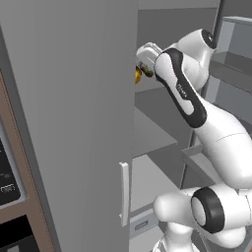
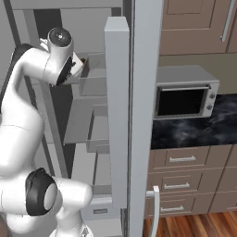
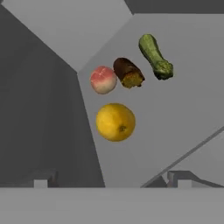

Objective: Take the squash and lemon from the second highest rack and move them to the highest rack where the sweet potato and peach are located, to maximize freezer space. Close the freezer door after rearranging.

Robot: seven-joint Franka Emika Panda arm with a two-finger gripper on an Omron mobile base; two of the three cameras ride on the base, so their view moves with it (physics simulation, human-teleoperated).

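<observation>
We look down along the claw (image 3: 109, 183) at the highest rack (image 3: 183, 105). Its two fingertips stand wide apart at the 6 o'clock edge of the hand view, and nothing sits between them.

All four items rest on this one shelf. The lemon (image 3: 115, 122) lies nearest the claw. The peach (image 3: 103, 80) sits at 11 o'clock of the lemon, touching or just beside the sweet potato (image 3: 128, 72). The squash (image 3: 155, 57) lies at 1 o'clock, apart from the rest.

We judge the transfer complete; closing the freezer door (image 2: 115, 111) remains.

Hazards:
- The lemon is round. A fingertip brushing it on withdrawal may roll it off the rack.
- The arm reaches deep into the cabinet. Swinging the door before the arm clears may strike the elbow.
</observation>
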